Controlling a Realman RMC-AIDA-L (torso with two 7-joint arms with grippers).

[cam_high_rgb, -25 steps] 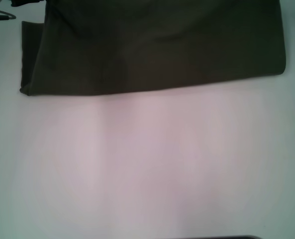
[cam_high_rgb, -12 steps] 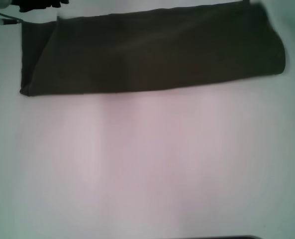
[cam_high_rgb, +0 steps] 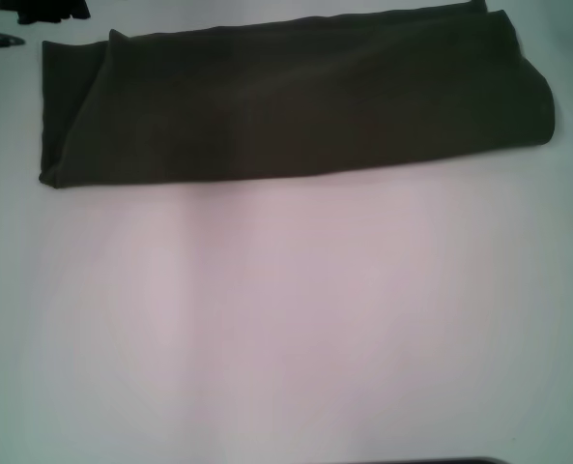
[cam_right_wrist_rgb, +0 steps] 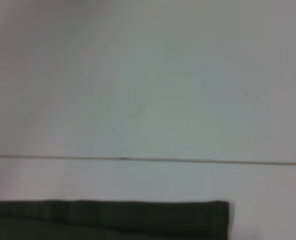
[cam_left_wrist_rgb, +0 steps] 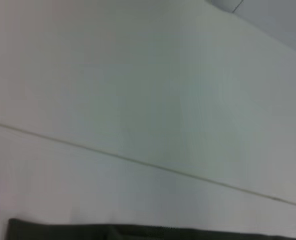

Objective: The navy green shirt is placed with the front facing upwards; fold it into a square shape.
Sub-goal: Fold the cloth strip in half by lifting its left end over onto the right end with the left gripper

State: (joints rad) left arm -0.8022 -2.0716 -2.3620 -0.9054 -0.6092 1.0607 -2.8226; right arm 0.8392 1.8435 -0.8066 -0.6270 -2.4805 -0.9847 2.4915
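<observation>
The navy green shirt [cam_high_rgb: 296, 101] lay folded into a long band across the far part of the white table [cam_high_rgb: 286, 329], plain olive side up, rounded fold at its right end and a layered corner at its left; both wrist views caught only a strip of its edge [cam_left_wrist_rgb: 152, 232] [cam_right_wrist_rgb: 108, 217] below bare table. A dark shape at the far left corner of the head view was possibly the left gripper [cam_high_rgb: 44, 10], just beyond the shirt's left end, but neither gripper's fingers showed, so spread or pressed together could not be told. The cloth looked soft, light and limp, so a pinch through all layers at an end corner seemed the best hold for halving the band.
</observation>
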